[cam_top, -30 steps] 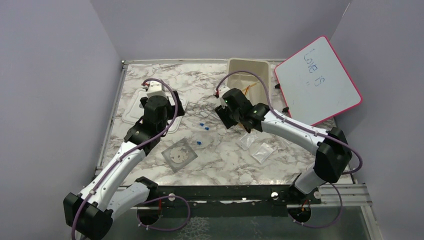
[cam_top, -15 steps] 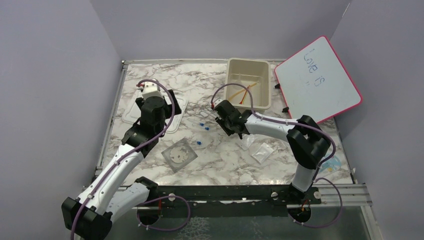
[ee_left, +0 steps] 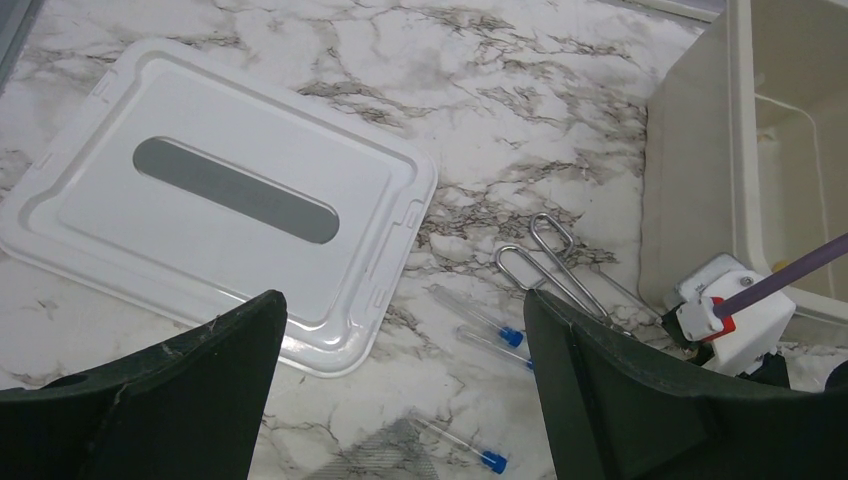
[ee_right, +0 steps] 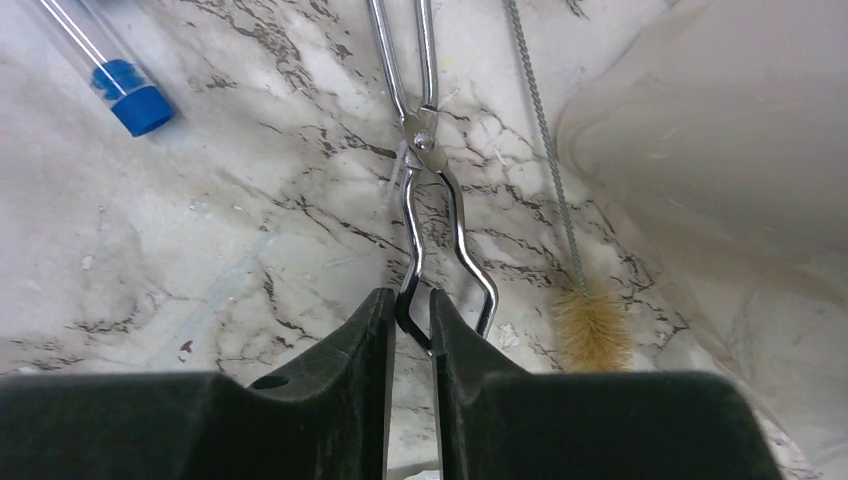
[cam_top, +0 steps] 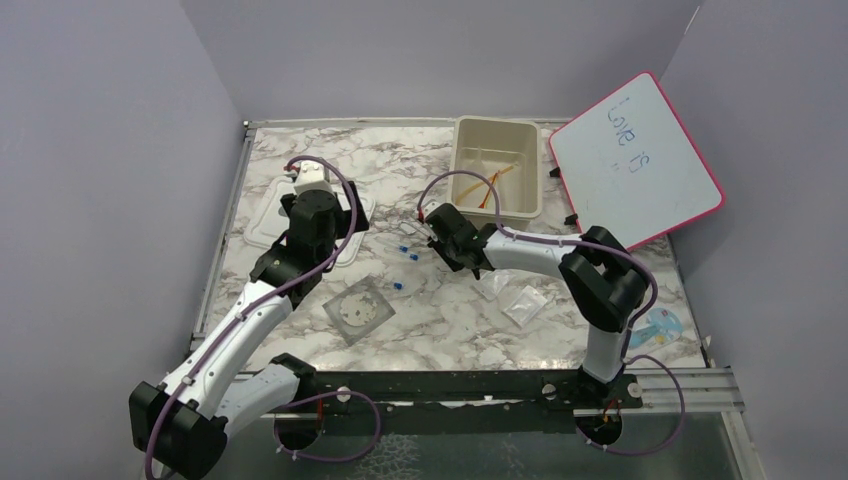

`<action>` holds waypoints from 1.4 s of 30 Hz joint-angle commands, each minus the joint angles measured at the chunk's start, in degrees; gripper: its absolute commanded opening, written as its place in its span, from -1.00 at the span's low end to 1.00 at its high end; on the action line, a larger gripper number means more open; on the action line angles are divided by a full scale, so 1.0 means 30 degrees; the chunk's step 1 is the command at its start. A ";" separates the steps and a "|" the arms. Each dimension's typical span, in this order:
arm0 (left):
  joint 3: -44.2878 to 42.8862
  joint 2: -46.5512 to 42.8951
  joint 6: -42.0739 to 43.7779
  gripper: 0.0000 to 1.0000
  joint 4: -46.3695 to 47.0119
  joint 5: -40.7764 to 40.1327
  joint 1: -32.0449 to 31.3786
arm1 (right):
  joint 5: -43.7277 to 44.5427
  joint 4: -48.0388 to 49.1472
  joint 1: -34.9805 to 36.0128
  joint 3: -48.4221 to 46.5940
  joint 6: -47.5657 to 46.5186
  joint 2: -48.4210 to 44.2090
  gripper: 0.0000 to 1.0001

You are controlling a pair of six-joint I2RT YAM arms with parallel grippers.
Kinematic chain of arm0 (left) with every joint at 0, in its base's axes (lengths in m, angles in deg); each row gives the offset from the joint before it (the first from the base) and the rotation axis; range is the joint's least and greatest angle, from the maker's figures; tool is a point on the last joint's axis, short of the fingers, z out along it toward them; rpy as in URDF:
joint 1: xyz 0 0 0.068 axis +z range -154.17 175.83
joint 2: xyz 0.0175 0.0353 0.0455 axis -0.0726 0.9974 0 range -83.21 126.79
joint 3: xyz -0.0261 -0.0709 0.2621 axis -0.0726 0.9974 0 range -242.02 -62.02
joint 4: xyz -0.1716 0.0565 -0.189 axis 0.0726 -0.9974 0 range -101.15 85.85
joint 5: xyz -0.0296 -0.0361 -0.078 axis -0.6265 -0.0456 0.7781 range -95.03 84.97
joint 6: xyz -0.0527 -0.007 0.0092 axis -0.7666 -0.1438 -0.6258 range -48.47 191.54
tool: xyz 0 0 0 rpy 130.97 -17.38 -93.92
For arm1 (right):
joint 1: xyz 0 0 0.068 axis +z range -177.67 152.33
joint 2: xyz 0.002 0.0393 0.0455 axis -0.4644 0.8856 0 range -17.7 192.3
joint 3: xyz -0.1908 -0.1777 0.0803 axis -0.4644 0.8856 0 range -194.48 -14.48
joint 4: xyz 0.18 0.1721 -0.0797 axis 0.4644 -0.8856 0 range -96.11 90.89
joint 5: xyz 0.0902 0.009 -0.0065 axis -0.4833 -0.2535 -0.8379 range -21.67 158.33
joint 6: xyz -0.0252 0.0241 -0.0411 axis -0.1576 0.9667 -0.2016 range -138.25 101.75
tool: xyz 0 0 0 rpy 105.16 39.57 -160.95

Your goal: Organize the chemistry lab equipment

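- The right gripper [ee_right: 411, 312] was down at the tabletop, just beside the beige tub [cam_top: 459, 165]. Its fingers were clenched on the bent end of the metal tongs [ee_right: 421, 140], which looked to be lying flat on the marble, not yet lifted.
- Gripping that end made sense to me: it was the part nearest the arm, and the tub sat close by for a short carry.
- The left gripper [ee_left: 400, 330] hung above the table with its fingers spread wide and nothing between them. It was over the near edge of the white lid [ee_left: 230, 195], seemingly waiting out of the way.
- An amber rubber tube [cam_top: 490, 188] and some thin sticks were already in the tub.
- A wire brush [ee_right: 590, 325] lay just beside the tongs on the tub side. Its stem ran alongside them, so I thought a careless lift could drag it.
- The thin blue-capped tubes [ee_left: 490, 328] lay near the tongs on the other side, apart from them.
- Further out were the bagged round dish [cam_top: 358, 310] and the clear packets [cam_top: 520, 300]. The pink-framed whiteboard [cam_top: 635, 160] leaned beyond the tub, none of these in the way.
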 commanded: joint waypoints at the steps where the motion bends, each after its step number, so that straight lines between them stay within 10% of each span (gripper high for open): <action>1: -0.0176 0.0027 0.0217 0.83 0.0444 0.0668 0.0067 | -0.1724 -0.0504 0.0122 0.0044 0.0218 0.0221 -0.59; 15: -0.0148 0.0356 -0.0063 0.83 0.0437 0.1132 0.0067 | -0.4686 -0.3590 0.0882 0.1097 0.5018 -0.1627 -0.76; 25: -0.0149 0.0379 -0.0025 0.83 0.0429 0.1140 0.0067 | -0.2916 -0.4276 0.1051 0.0073 0.5833 -0.2470 -0.27; 42: -0.0118 0.0352 0.0062 0.83 0.0437 0.1066 0.0060 | -0.0555 -0.2364 0.1044 -0.2136 0.5662 0.0915 -0.05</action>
